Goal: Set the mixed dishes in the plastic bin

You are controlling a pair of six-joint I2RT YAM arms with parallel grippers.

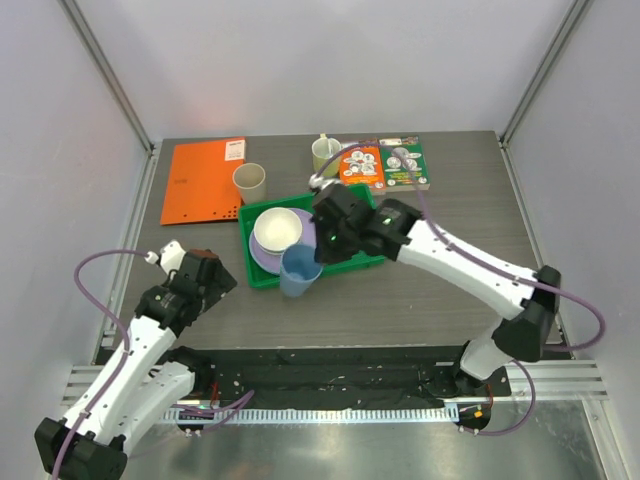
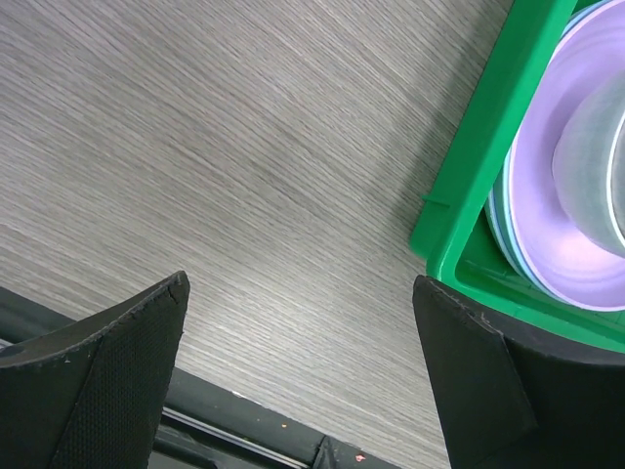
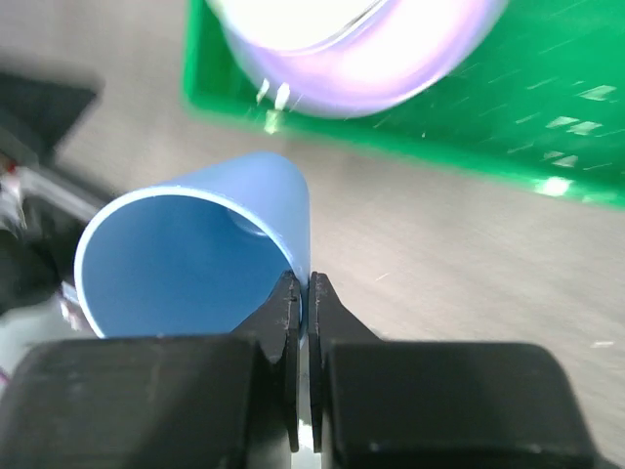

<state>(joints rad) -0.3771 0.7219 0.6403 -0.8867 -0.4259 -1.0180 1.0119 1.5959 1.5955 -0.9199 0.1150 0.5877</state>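
Note:
The green bin [image 1: 262, 282] holds a stack with a lilac plate [image 1: 262, 260] on top and a cream bowl [image 1: 277, 229] in it. In the left wrist view a light blue plate edge [image 2: 500, 234] shows under the lilac plate [image 2: 537, 195]. My right gripper [image 3: 305, 293] is shut on the rim of the blue cup [image 3: 195, 254], which hangs at the bin's near edge [image 1: 299, 270]. The beige cup [image 1: 250, 183] stands behind the bin. My left gripper [image 2: 298, 322] is open and empty over bare table, left of the bin [image 2: 488, 176].
An orange folder [image 1: 203, 180] lies at the back left. A pale mug with a handle [image 1: 324, 153] and two printed cards [image 1: 385, 165] sit behind the bin. A black rail [image 1: 330, 370] runs along the table's near edge.

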